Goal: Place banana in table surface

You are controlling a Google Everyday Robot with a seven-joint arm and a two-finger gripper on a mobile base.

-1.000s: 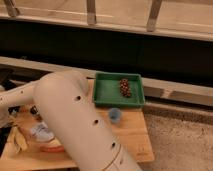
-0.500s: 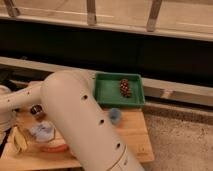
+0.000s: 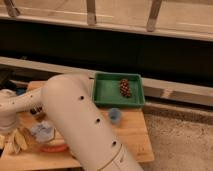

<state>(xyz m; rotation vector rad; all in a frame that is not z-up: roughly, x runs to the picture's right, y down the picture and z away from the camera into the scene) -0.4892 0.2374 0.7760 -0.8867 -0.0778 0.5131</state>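
The robot's thick white arm [image 3: 80,125] filled the foreground. It rose from the bottom of the view over the middle of the desk [image 3: 134,136], bent above it and reached toward the desk's left edge. By the near edge, partly hidden under the arm, lay a red-orange elongated item [image 3: 52,148]. At the near left corner the banana [image 3: 16,140] rested flat on the bare wood of the desk, pale yellow with dark streaks, its two prongs side by side. The gripper [image 3: 6,127] hung at the left edge, just above and to the left of the banana. Its jaws stood wide apart and clamped nothing, though whether a tip touched the fruit could not be told. Just right of the banana sat a crumpled blue-grey thing [image 3: 44,131], close against the arm. A little farther in, a small dark object [image 3: 36,111] sat below the forearm. A small blue cup [image 3: 115,115] stood toward the right side of the desk, just right of the arm and just in front of a green tray [image 3: 106,92]. The tray sat at the far right corner and held a dark brown clustered item [image 3: 124,87] in its right half. Right of the desk lay speckled floor [image 3: 180,135]. Beyond the far edge ran a pale ledge [image 3: 172,91] under a dark wall [image 3: 150,55].
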